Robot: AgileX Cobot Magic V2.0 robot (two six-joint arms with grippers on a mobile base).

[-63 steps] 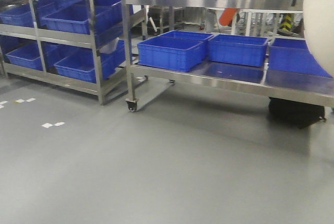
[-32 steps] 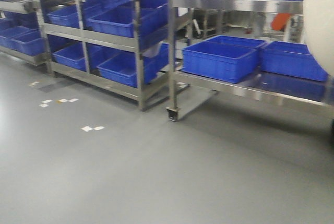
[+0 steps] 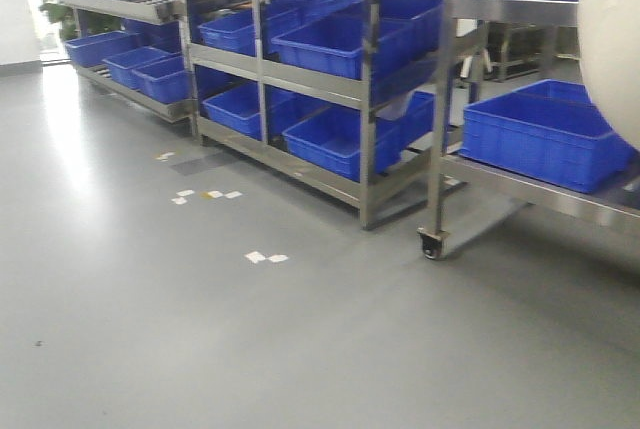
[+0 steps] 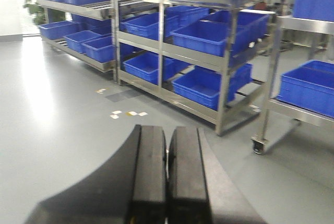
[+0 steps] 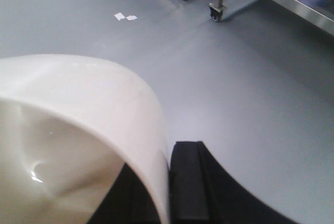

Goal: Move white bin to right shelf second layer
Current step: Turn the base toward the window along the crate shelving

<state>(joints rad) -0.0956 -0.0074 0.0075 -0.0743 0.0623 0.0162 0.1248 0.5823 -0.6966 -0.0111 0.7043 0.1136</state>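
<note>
Front view, white bin: the white bin (image 3: 612,44) shows as a big round cream shape at the right edge, up off the floor. Only part of it is in the picture.
Front view, racks: a steel rack (image 3: 368,99) stands in the middle, full of blue crates (image 3: 335,44). Its levels slope down to the front. I cannot tell if this is the right shelf second layer.
Front view, cart: a steel cart on a small wheel (image 3: 432,244) stands at the right. One blue crate sits on its low level, just behind the bin's edge.
Front view, floor: the grey floor (image 3: 250,349) has small white bits of tape (image 3: 265,257) on it.

Left wrist view, left gripper: the left gripper (image 4: 167,174) has its two black fingers (image 4: 148,172) pressed side by side. Nothing is between them.
Left wrist view, racks: the blue crates sit on the steel rack far in front.

Right wrist view, right gripper: the right gripper (image 5: 166,185) pinches the wall of the white bin. One black finger (image 5: 188,182) is outside the wall and one is inside.
Right wrist view, white bin: the bin's smooth rim (image 5: 125,85) curves over the floor, held in the air. The cart wheel is far behind it.
</note>
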